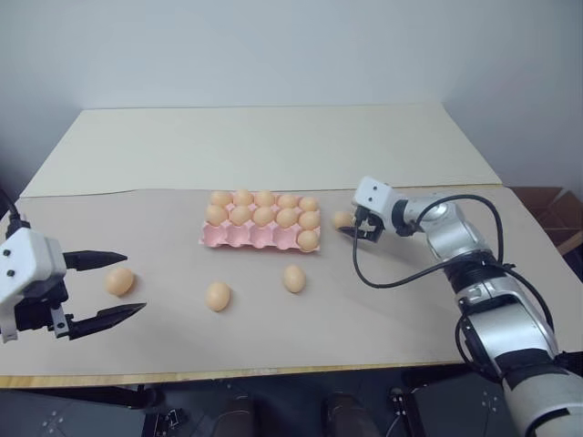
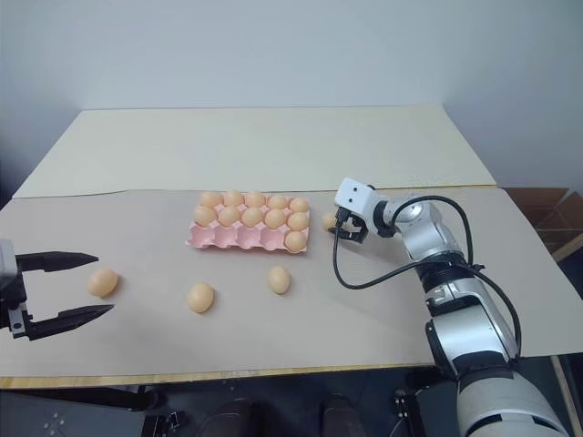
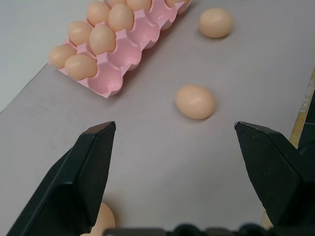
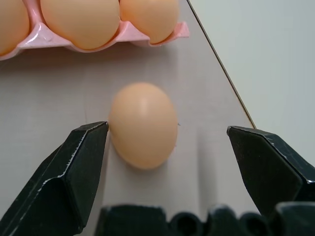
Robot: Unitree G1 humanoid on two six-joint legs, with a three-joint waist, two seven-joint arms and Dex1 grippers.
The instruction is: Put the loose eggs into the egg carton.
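Loose eggs [image 1: 218, 296]: four | egg carton [image 1: 239, 237]: eleven eggs, four cups empty | both jaws apart, holding nothing

A plain test room or lab: a bare pale wall [image 1: 291, 50] at 12 o'clock behind a table [image 1: 273, 146] laid with beige sheets, and cardboard boxes [image 1: 551, 209] on the floor at 3 o'clock. Nothing homely furnishes it, and no signage tells more.
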